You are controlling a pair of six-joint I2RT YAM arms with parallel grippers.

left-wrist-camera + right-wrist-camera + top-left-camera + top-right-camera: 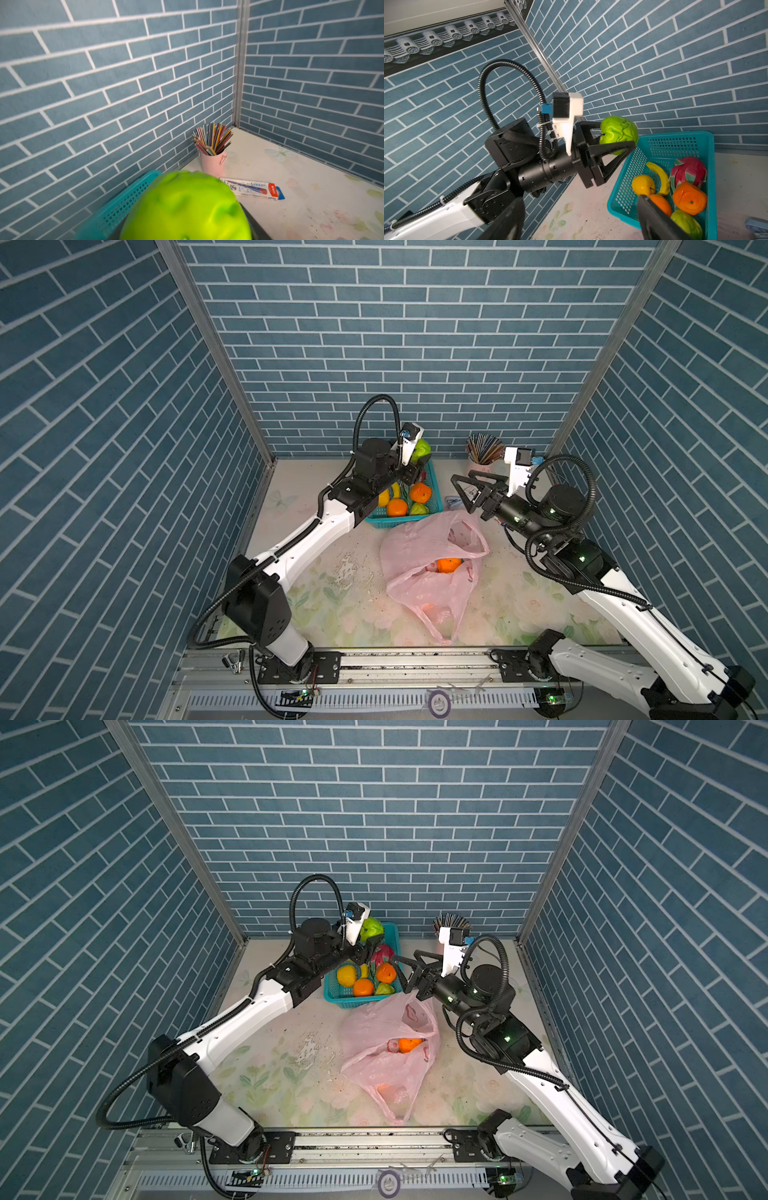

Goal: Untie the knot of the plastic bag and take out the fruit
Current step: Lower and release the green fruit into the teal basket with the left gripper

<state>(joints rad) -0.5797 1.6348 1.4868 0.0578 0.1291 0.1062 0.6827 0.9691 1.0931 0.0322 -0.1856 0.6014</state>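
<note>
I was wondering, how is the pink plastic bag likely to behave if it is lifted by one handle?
Probably floppy: the plastic bag lies crumpled and thin, so it should sag. The orange sitting loose at its open mouth may well roll out. The thin handle loop would likely stretch.

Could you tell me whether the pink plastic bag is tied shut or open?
Open: the plastic bag gapes at its mouth, and an orange shows inside.
</note>
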